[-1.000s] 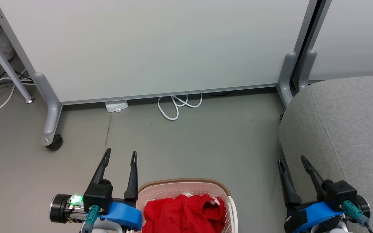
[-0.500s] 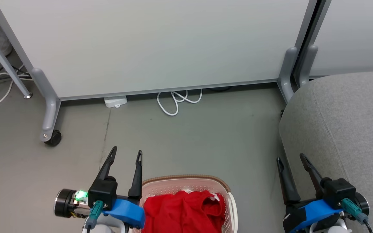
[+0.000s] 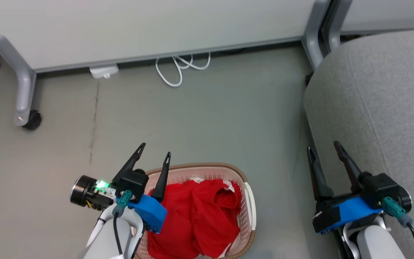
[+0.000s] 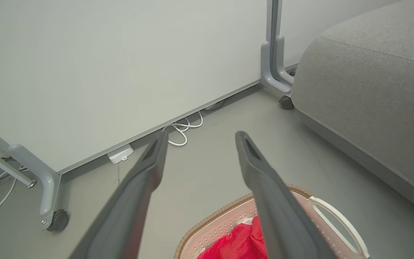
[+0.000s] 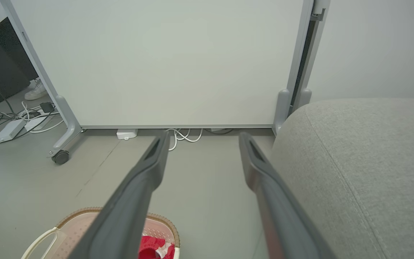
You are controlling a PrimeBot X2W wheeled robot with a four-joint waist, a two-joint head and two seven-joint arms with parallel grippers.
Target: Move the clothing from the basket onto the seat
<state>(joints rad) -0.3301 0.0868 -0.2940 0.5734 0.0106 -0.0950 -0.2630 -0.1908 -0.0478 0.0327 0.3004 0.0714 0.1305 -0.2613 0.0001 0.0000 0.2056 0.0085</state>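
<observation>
Bright red clothing (image 3: 196, 216) lies bunched in the cream basket (image 3: 244, 180) on the floor; a bit of the red clothing (image 4: 237, 242) and the basket rim (image 4: 225, 216) also sit low in the left wrist view, and the basket (image 5: 77, 219) with red clothing (image 5: 149, 246) low in the right wrist view. My left gripper (image 3: 155, 149) hangs open over the basket's left rim, empty. My right gripper (image 3: 323, 145) stands open and empty beside the grey seat (image 3: 383, 100). The seat (image 4: 368, 82) is at the right in the left wrist view, and the seat (image 5: 365, 162) fills the right wrist view's right.
A white partition panel (image 3: 149, 25) on castor legs (image 3: 25, 117) stands behind the floor. A white cable loop (image 3: 178, 68) and a small white box (image 3: 102, 71) lie at its base. Cables and a power strip (image 5: 11, 129) lie far left.
The head camera has tilted down, so the whole picture shifted upward and more of the basket shows. My left gripper has come down and to the right, over the basket's left rim. Both grippers stay open.
</observation>
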